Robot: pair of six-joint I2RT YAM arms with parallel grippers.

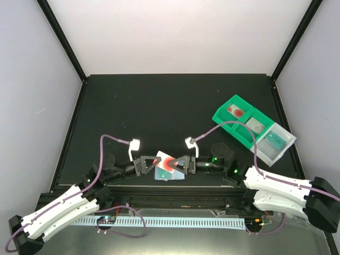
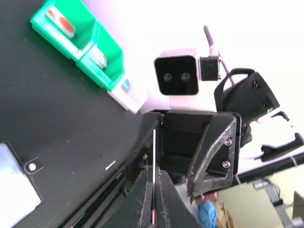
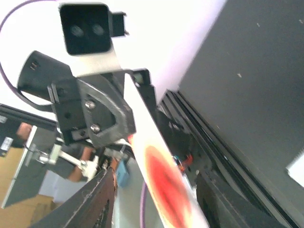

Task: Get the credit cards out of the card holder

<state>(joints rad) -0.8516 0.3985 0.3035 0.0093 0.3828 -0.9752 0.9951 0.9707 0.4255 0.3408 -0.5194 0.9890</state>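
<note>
Surroundings: black table. A green tray with a clear end section sits at the right, well apart from both arms. It holds three cards, one per compartment: a white-and-red card, a pale grey card and a teal card in the clear end.

The arms meet nose to nose at the near edge, centre. From the top view, the grippers and the card between them cover the upper part of the card holder.

The card holder lies open and flat on the table under the grippers, pale blue-grey inner side up. The left wrist view shows one corner of it with a round snap.

A white card with red mark is up off the table between the two grippers. It's thin, and edge-on from the left wrist it shows as a bare white line. From the right wrist it shows a white face with a red oval.

The left gripper is clamped on the card's end, fingers pinched with only the card edge between them.

The right gripper has its jaws spread wide, fingers standing clear on either side of the card, gripping nothing.
</note>
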